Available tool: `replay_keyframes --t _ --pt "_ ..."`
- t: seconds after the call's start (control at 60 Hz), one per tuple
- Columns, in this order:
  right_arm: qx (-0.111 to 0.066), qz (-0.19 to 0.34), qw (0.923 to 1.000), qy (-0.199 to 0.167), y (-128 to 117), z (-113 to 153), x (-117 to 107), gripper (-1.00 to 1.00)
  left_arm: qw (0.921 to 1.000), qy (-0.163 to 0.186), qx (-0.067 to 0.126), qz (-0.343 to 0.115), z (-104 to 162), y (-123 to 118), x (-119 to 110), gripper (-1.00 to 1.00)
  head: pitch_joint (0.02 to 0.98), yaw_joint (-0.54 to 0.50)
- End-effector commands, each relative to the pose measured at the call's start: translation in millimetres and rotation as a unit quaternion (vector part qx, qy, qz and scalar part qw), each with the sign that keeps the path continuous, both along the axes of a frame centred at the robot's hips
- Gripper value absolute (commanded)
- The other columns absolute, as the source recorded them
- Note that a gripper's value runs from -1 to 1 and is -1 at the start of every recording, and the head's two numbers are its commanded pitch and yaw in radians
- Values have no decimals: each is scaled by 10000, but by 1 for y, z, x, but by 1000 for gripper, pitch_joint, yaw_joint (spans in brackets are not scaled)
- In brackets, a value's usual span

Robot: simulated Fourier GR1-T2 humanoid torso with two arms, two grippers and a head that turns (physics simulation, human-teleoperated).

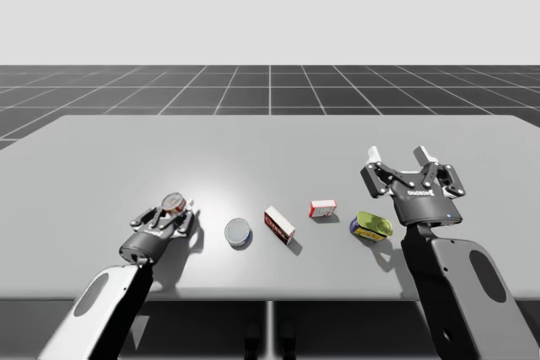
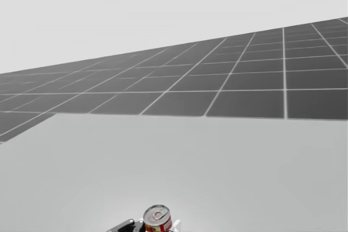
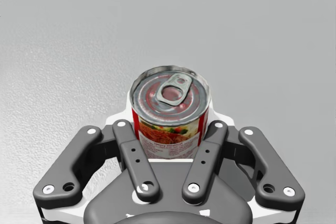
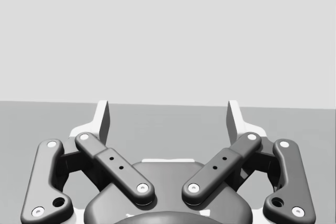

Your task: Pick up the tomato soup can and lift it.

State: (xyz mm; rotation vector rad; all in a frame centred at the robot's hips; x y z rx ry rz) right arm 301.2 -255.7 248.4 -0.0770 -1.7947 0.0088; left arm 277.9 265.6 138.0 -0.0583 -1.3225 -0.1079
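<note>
Both fingers of my left gripper [image 3: 169, 121] clamp the tomato soup can [image 3: 170, 95]. My right gripper [image 4: 168, 118] gapes wide. Next, lift straight up

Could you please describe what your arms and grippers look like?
My left arm and right arm are light grey shells, each with a darker grey oval panel. The left gripper and right gripper are alike: black linkage bars with silver pins and pale fingers. The right one's body bears small white print.

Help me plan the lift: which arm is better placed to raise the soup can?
Left: my left gripper is shut on the soup can; my right gripper hangs open, well away from it.
</note>
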Motion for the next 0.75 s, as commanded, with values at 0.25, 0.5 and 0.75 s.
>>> replay_keyframes --t 0.25,0.5,0.75 --pt "25 -4 10000 0 -3 0 2 -1000 9941 -592 352 -841 77 -17 0 1000 395 415" --pt "42 8 10000 -10 -4 0 2 -1000 9855 -1187 740 -957 138 -22 -3 1000 387 412" --pt "79 -79 9999 -22 -4 0 3 -1000 9746 -1726 1052 -960 188 -23 -5 1000 374 402"
